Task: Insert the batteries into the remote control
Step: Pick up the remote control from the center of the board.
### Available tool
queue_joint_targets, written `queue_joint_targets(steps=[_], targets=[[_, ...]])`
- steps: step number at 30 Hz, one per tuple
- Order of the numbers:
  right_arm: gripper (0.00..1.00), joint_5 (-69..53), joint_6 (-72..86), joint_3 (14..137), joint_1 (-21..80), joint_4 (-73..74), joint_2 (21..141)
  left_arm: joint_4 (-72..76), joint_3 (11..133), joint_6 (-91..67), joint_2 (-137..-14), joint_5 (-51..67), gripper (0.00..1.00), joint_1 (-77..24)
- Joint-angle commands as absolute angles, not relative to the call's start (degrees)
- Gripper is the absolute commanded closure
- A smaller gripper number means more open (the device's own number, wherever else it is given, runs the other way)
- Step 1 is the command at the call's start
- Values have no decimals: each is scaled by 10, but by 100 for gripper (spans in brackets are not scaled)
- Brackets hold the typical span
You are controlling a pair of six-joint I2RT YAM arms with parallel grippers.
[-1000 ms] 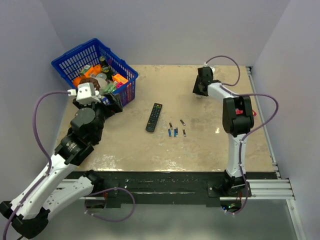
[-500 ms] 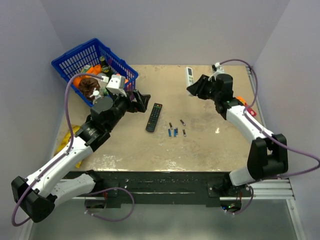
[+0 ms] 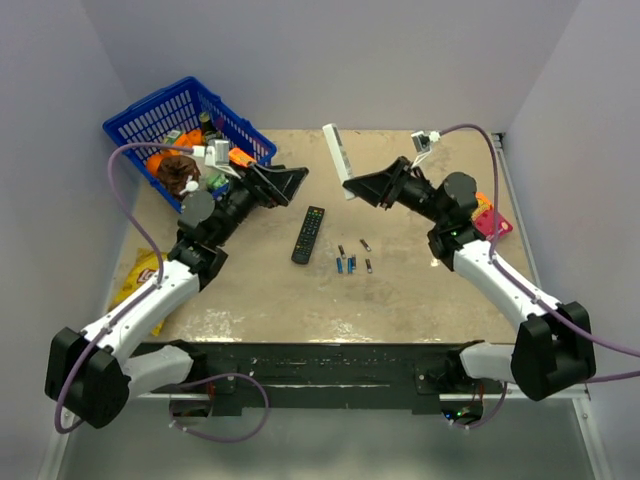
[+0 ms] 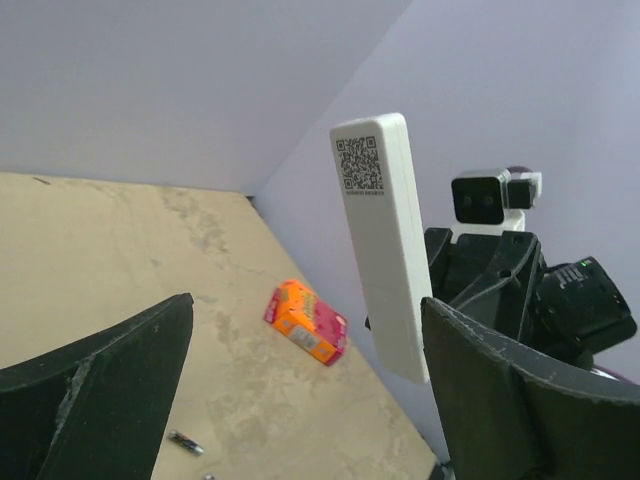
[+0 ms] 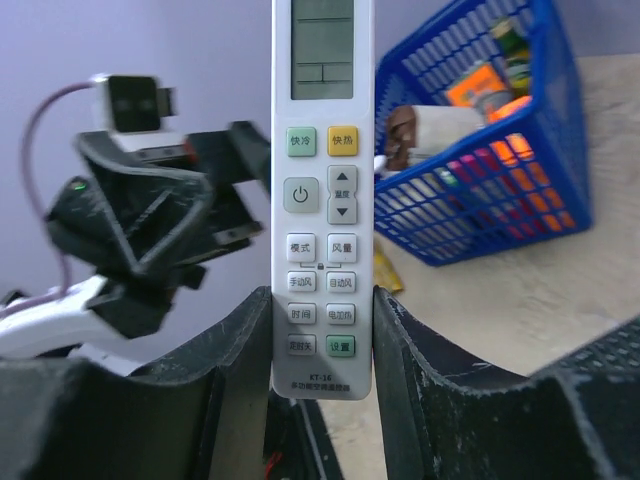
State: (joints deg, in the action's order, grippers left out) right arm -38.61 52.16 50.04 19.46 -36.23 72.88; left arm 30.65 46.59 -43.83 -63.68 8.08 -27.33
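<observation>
Right hand (image 3: 362, 188): closed on the lower end of the remote control (image 3: 337, 158), one finger on each long edge beside the bottom button rows.
Left hand (image 3: 292, 186): spread fully wide, holding nothing, its opening turned toward the remote.
Remote control: in the air between the two hands, off the worktop (image 3: 400, 290). It is tilted, with its top end reaching up past the right fingers. The button face looks back at the right wrist, and the plain back with a code label faces the left hand.
Batteries (image 3: 350, 258): loose on the worktop below both hands, toward the arm bases, just beside a black remote (image 3: 308, 234).
Handling, remote: probably a light, stiff plastic shell, smooth enough to pivot in a narrow edge grip. I see no battery cover.
Where to hold: the free upper half, across the long edges, clear of the right fingers.
Handling, batteries: tiny and round, likely to roll, so pinch each across its middle.
Room: open air around the remote. A blue basket (image 3: 150, 110) sits behind the left hand, an orange box (image 4: 306, 322) lies past the right hand, and walls are close behind.
</observation>
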Motion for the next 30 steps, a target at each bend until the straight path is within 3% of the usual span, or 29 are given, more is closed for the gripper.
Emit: queue_joint_targets(steps=[1,10,17,30], targets=[[90,-442,585,492,226,-489,735,518,450,-540,-669,203,0,-270],[91,-445,603,492,250,-520,748,573,446,-580,-686,218,0,-271],[91,-479,613,508,271,-549,759,489,458,-586,-684,191,2,-260],[91,-490,649,497,292,-611,791,584,462,-658,-707,257,8,-256]])
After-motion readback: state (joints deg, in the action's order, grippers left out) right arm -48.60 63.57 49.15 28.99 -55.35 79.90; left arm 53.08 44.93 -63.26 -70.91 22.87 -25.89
